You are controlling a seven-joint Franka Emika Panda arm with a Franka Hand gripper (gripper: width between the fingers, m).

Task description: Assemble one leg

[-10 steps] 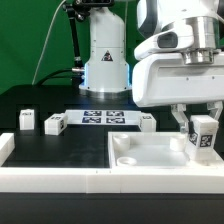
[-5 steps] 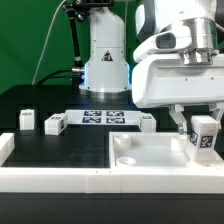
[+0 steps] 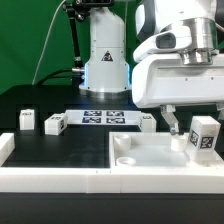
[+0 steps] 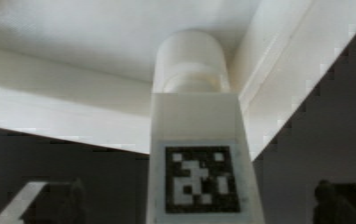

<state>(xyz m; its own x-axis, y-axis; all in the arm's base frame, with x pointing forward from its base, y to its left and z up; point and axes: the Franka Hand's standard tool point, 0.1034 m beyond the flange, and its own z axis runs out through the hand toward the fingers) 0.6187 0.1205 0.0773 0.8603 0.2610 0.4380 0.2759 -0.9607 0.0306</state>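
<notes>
One leg [image 3: 204,138], a white post with a marker tag, stands upright in the corner socket of the large white panel [image 3: 150,155] at the exterior view's right. My gripper [image 3: 197,118] is above it, open, with its fingers apart on either side of the leg and not touching it. In the wrist view the leg [image 4: 196,140] runs up the middle with its tag facing the camera. The dark fingertips [image 4: 43,202] stand well clear of it at both sides of my gripper [image 4: 193,205]. The panel [image 4: 68,60] lies beyond.
Three more legs lie on the black table: two [image 3: 27,120] [image 3: 55,123] at the exterior view's left and one [image 3: 147,121] by the marker board [image 3: 103,118]. The arm's base [image 3: 105,60] stands behind. A white raised frame [image 3: 60,180] borders the front.
The gripper's fingers have spread apart and let go of the leg, which stays standing in the panel's corner. Nothing else moved.
</notes>
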